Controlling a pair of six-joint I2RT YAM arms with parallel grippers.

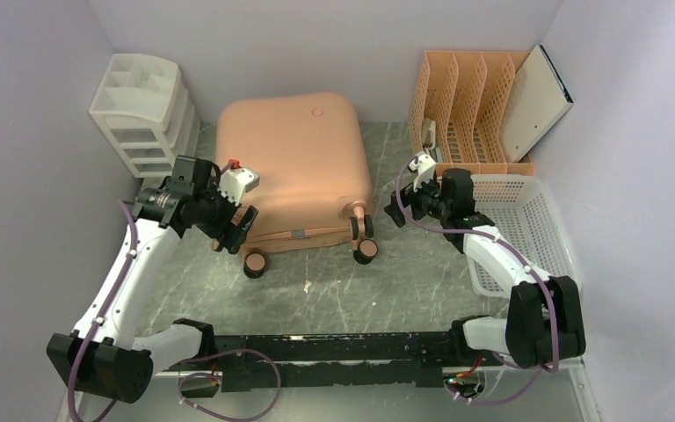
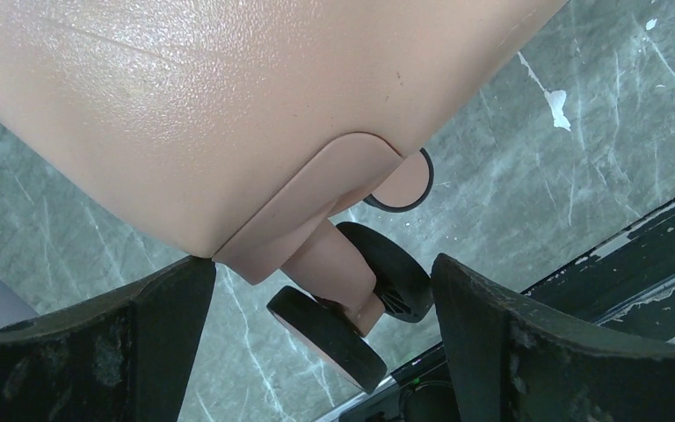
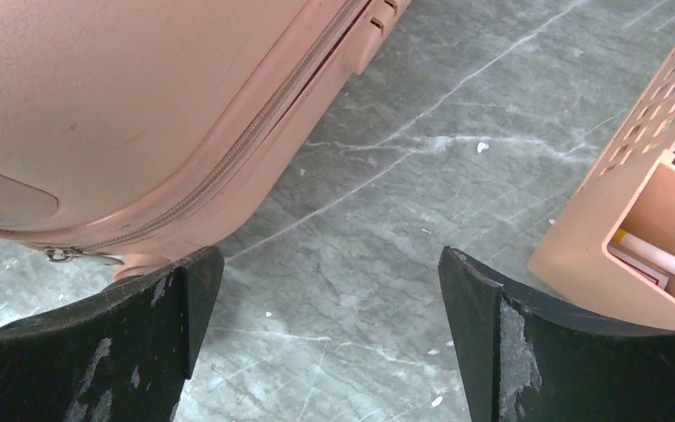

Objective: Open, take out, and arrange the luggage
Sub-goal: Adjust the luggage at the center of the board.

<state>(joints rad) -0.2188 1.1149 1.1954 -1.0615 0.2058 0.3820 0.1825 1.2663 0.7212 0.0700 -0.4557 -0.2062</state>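
Overhead, the left arm stretches from its near-left base far and rightward, bringing the left gripper [image 1: 239, 230] to the near-left corner of the luggage [image 1: 294, 167]. Its jaws stand wide apart, holding nothing; from the wrist, a pair of black wheels [image 2: 385, 264] shows between the fingers. The right arm bends over the white basket [image 1: 540, 207], and the right gripper [image 1: 395, 211] hangs just right of the luggage, jaws likewise spread, above the bare table [image 1: 404, 281]. The luggage lies flat at mid-table, wheels near. Its zipper [image 3: 228, 163] runs closed; the pull is in plain view near one finger. Both wrist views cut the shell off.
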